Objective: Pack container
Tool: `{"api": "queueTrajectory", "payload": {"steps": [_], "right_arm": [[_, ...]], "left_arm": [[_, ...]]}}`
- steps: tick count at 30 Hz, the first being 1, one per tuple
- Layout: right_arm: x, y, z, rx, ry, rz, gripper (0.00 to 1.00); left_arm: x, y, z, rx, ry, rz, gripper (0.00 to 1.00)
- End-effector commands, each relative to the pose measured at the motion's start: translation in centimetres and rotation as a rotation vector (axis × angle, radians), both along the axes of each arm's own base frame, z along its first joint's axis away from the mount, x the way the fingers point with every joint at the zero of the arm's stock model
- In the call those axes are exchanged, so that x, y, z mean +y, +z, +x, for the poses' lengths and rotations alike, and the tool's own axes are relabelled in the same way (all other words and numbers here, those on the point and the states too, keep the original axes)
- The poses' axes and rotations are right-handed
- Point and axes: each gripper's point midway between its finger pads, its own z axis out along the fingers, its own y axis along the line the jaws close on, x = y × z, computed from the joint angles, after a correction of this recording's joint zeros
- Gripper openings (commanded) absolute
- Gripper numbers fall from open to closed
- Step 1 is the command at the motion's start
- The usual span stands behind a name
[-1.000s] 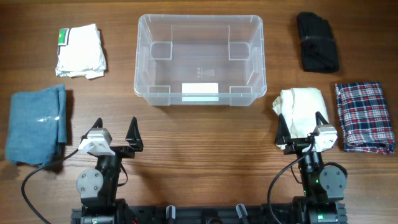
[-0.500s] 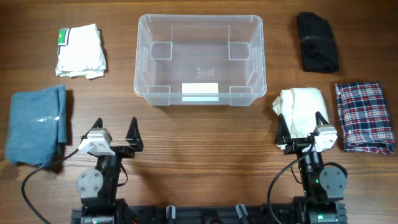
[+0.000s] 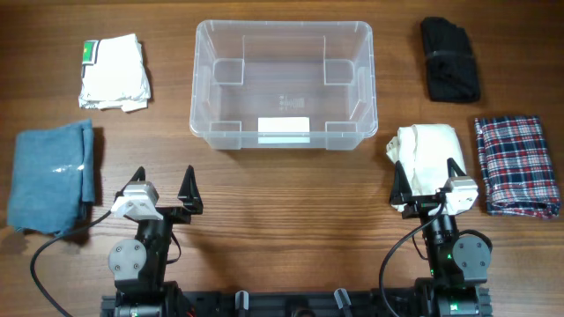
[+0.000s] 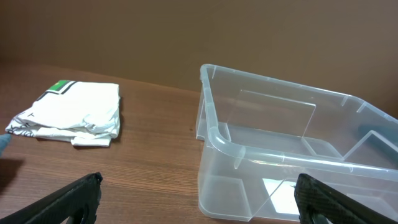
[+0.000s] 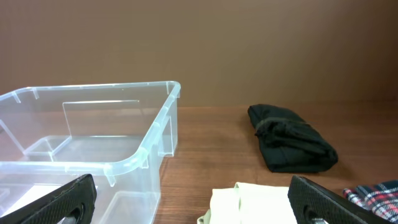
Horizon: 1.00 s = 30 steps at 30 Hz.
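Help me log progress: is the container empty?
Empty: the container shows only its white label on the base, nothing else inside.

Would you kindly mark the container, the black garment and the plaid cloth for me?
container (image 3: 282, 88), overhead view, bare middle of its base.
black garment (image 5: 292, 146), right wrist view, middle of the folded bundle.
plaid cloth (image 3: 516, 165), overhead view, centre of its top face.
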Motion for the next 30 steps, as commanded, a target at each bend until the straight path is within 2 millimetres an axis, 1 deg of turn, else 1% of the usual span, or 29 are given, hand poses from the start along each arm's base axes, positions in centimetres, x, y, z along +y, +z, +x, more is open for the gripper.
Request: {"api": "queueTrajectory", "payload": {"steps": [1,2,5,8,9,10,12,14,16,17,18,21,23,25,26,28,29,30], "right_arm": [[0.4,0.7,0.0,-0.031,0.020,-0.013,1.00],[0.2,0.9,0.0,-0.040,0.012,-0.013,1.00],[0.0,2.5,-0.1,-0.104,-0.002,-0.010,1.00],[0.0,5.7,-0.6,-0.235,-0.003,-0.004,1.00],[0.0,7.0,-0.9,-0.291,-0.002,-0.003,1.00],[0.0,7.9,-1.2,-0.320,-0.002,-0.003,1.00],[0.5,9.8,-1.8,-0.351,0.023,-0.020,1.00],[1.0,11.3,-2.0,-0.349,0.047,-0.079,1.00],[0.8,12.9,-2.0,-0.306,0.023,-0.168,1.00],[0.1,13.8,-1.8,-0.252,-0.020,-0.207,1.00],[-0.9,14.5,-1.4,-0.174,-0.068,-0.232,1.00],[-2.5,16.0,-0.2,0.059,-0.128,-0.281,1.00],[-3.3,16.7,1.5,0.229,-0.138,-0.285,1.00],[-4.5,16.3,3.5,0.380,-0.147,-0.285,1.00],[-4.8,15.5,4.5,0.459,-0.130,-0.279,1.00],[-4.9,13.1,5.8,0.604,-0.044,-0.275,1.00],[-5.0,10.9,6.5,0.709,0.012,-0.242,1.00],[-5.3,9.7,6.9,0.766,0.025,-0.214,1.00]], "left_arm": [[0.2,-0.2,0.0,0.002,0.008,0.020,1.00],[0.2,-0.2,0.0,0.002,0.009,0.020,1.00],[0.2,-0.2,0.0,0.002,0.009,0.020,1.00],[0.2,-0.2,0.0,0.002,0.009,0.020,1.00],[0.2,-0.2,0.0,0.002,0.009,0.020,1.00],[0.2,-0.2,0.0,0.002,0.008,0.020,1.00],[0.2,-0.2,0.0,0.002,0.008,0.020,1.00],[0.2,-0.2,0.0,0.002,0.008,0.020,1.00],[0.2,-0.2,0.0,0.002,0.008,0.020,1.00],[0.2,-0.2,0.0,0.002,0.008,0.020,1.00],[0.2,-0.2,0.0,0.002,0.008,0.020,1.00],[0.2,-0.2,0.0,0.002,0.008,0.020,1.00],[0.2,-0.2,0.0,0.002,0.008,0.020,1.00],[0.2,-0.2,0.0,0.002,0.008,0.020,1.00],[0.2,-0.2,0.0,0.002,0.008,0.019,1.00],[0.2,-0.2,0.0,0.002,0.009,0.020,1.00],[0.2,-0.2,0.0,0.002,0.008,0.020,1.00],[0.2,-0.2,0.0,0.002,0.009,0.020,1.00]]}}
